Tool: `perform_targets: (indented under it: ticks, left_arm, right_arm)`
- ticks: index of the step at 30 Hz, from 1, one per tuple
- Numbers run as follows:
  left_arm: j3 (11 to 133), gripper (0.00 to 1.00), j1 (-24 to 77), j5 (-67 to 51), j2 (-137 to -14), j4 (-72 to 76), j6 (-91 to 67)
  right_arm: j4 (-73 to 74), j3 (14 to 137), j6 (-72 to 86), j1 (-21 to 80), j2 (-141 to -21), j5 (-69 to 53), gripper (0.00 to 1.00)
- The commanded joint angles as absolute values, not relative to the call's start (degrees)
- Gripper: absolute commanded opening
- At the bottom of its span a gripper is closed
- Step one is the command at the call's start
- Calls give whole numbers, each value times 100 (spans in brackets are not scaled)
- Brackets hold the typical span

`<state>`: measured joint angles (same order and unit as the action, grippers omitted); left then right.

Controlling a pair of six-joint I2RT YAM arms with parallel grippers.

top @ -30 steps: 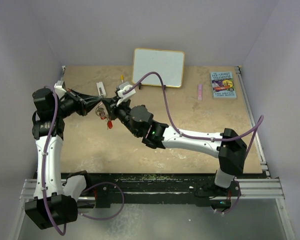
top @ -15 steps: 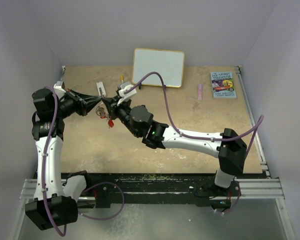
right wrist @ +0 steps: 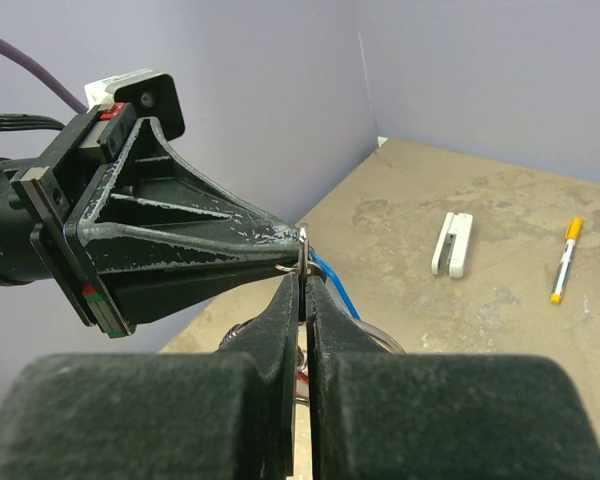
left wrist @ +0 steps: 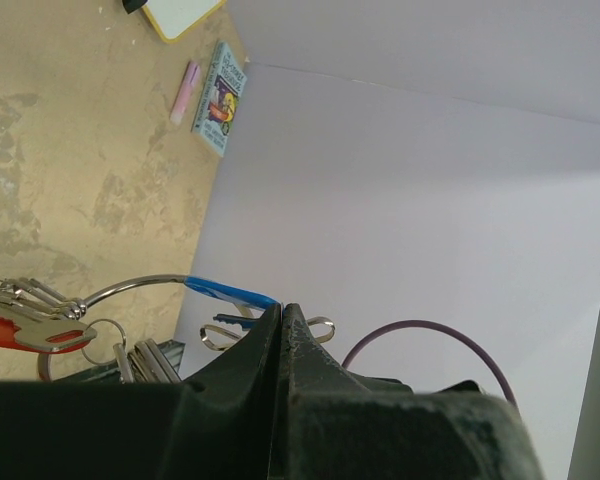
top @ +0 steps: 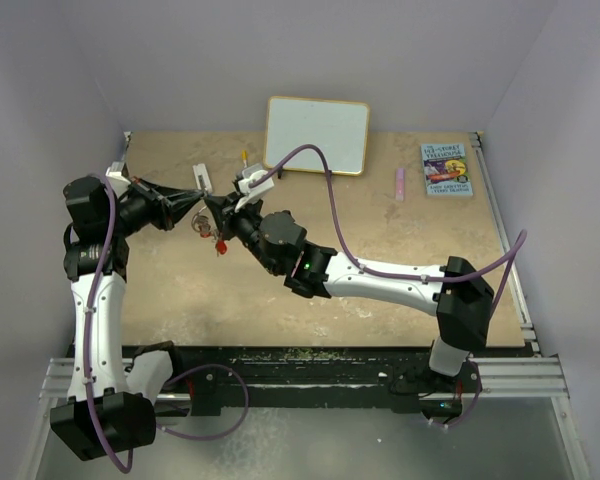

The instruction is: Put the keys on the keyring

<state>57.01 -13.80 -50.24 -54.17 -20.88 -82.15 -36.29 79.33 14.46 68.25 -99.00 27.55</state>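
**Top external view.** The left gripper (top: 193, 207) and the right gripper (top: 213, 208) meet tip to tip above the tan table (top: 400, 260), left of centre in the frame. The small silver keys with red tags (top: 216, 240) hang just below the meeting point, clear of the surface. The ring cannot be resolved in this view.

**Left wrist view.** The left gripper's jaws are pressed together with no gap. The thin silver wire keyring (left wrist: 130, 284) arcs across the lower left of the frame. Its blue-covered end runs into the fingertips, so the jaws appear to pinch it. The keys are bunched at the far left end of the arc.

**Right wrist view.** The right gripper's jaws are likewise fully closed. A thin silver wire loop sits at their tips, touching the left gripper's tip, and they appear to clamp it.

**Hazards.**
- Both grips act on thin, smooth wire. Any pull apart or twist between the arms may slip the wire from one pinch.
- If the wire slips, the hanging keys would swing or drop to the table.
- Opposed force may also bend the ring.
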Motion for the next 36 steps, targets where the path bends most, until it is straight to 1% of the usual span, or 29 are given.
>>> perform_targets:
  ticks: [1, 13, 20, 29, 36]
  left_arm:
    - [5849, 3, -1380, -4908, -5301, -1915, -8508]
    - [5814, 3, -1379, -4900, -5295, -1616, -8913]
    - [5734, 3, -1369, -4906, -5287, -1537, -8903]
    - [5636, 3, -1371, -4937, -5275, -1485, -8650]
    - [5673, 3, -1368, -4990, -5275, -1456, -8631]
  right_arm:
    - [-3960, 8060, 1548, 6855, -9858, 2829, 0]
    - [-3887, 8095, 1676, 6886, -9955, 2757, 0]
    - [-3913, 8208, 1747, 6911, -10072, 2621, 0]
    - [-4279, 8064, 1565, 6953, -9914, 2653, 0]
    - [-4122, 8125, 1493, 6959, -9935, 2725, 0]
